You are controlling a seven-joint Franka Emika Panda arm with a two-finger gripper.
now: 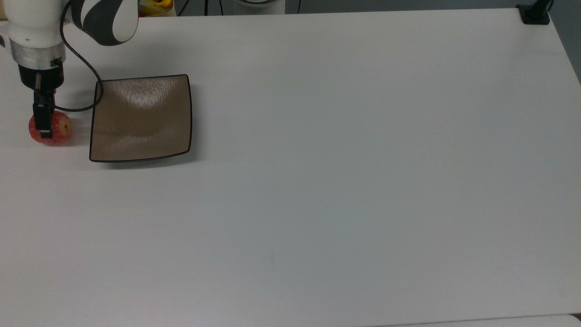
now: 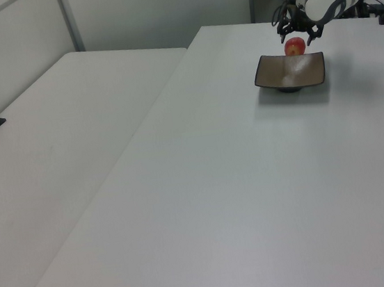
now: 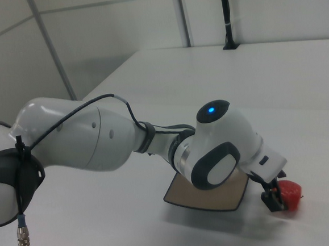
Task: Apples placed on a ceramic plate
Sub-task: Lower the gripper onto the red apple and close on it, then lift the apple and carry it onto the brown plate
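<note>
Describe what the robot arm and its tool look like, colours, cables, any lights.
The arm is glossy white with rounded links and dark grey joint covers. A blue light glows on the link near the wrist. A thin black cable loops from the arm toward the wrist. A silver ring sits above the small black tool with slim dark fingers.

White arm [image 3: 97, 139] reaching across from the right view's left, blue light [image 3: 210, 109] lit on wrist housing. Tool [image 3: 271, 197] down at apple [image 3: 289, 197], dark finger [image 3: 269, 199] on apple's near side; other finger hidden. Apple resting on white counter [image 3: 298, 89], just beside brown plate [image 3: 202, 198] corner, w/ plate mostly hidden behind wrist. Black cable [image 3: 123, 106] running along forearm.
</note>
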